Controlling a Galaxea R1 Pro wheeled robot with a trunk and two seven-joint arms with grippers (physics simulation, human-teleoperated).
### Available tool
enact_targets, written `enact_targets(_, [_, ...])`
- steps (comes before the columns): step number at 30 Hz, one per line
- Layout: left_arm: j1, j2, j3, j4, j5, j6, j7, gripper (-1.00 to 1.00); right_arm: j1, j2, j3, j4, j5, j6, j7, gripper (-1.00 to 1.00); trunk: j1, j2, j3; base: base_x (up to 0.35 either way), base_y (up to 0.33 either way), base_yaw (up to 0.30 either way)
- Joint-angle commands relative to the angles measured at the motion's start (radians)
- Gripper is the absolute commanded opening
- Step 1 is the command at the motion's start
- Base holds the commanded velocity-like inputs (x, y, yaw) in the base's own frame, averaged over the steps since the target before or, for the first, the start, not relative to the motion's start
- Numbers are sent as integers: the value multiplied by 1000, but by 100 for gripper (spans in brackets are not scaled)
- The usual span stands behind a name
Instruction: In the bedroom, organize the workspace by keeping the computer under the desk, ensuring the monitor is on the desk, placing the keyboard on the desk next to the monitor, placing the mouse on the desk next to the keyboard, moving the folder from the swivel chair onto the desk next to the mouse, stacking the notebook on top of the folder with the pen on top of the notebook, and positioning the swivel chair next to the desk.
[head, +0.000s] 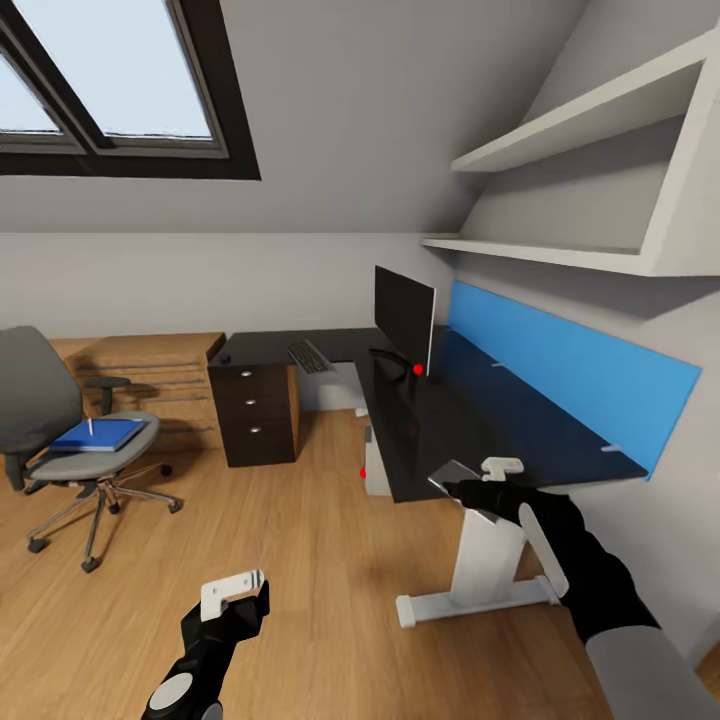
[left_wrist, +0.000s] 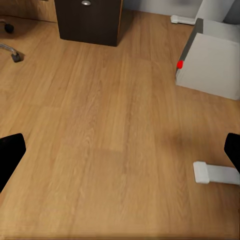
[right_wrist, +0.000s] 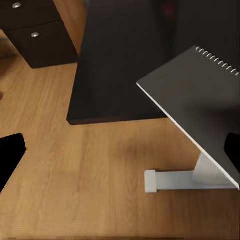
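Observation:
The black-topped desk (head: 480, 420) runs along the right wall. On it stand the monitor (head: 405, 320), the keyboard (head: 310, 355) and, at the far left end, the mouse (head: 225, 358). The grey computer (head: 378, 465) sits on the floor under the desk. At left, the swivel chair (head: 95, 460) carries the blue folder (head: 98, 435) with the pen (head: 91, 426) on it. My right gripper (head: 480, 485) is open at the grey spiral notebook (right_wrist: 200, 100), which lies jutting over the desk's near edge (right_wrist: 120, 60). My left gripper (head: 235, 595) hangs open above the bare floor.
A black three-drawer unit (head: 255, 410) props the desk's left end, with a low light-wood cabinet (head: 150, 370) beside it. The white desk leg (head: 480, 570) stands on the floor near my right arm. White shelves (head: 580, 200) and a blue wall panel (head: 570, 370) hang above the desk.

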Motion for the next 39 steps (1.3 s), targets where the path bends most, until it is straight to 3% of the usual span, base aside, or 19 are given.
enact_targets(1, [0,0,-1,-2,10,2,8,100,-1,0,-7,-1,-1,4,1,100,0,-1,-1,-74,0,0])
enact_targets(8, [0,0,-1,-2,10,4,8,100,-1,3,-43,-2,-3,4,1,100,0,-1,-1,-26,0,0])
enact_targets(12, [0,0,-1,-5,11,4,8,100,-1,3,-77,-2,-40,4,1,100,0,-1,-1,-4,0,0])
enact_targets(13, [0,-4,-5,-13,13,2,7,100,0,-5,-154,5,-207,10,0,100,4,-8,-4,0,0,0])
enact_targets(14, [0,-4,-5,-13,13,2,7,100,0,-5,-165,7,-217,11,0,100,7,-15,-7,0,0,0])
enact_targets(15, [0,-4,-5,-14,13,1,8,100,1,-6,-307,65,-311,18,0,100,11,-22,-10,0,0,0])
enact_targets(18, [0,-4,-5,-14,13,1,8,100,1,-6,-388,82,-351,43,0,100,23,-43,-20,0,0,0])
enact_targets(19, [0,-4,-4,-14,13,1,8,100,1,-6,-444,88,-366,66,0,100,27,-50,-23,0,0,0])
enact_targets(24, [0,-4,-4,-14,13,1,9,100,1,-6,-544,93,-381,114,1,100,46,-85,-38,0,0,0])
enact_targets(39, [0,-3,-1,-12,12,1,10,100,1,-6,-601,96,-384,135,2,100,103,-190,-85,0,0,0])
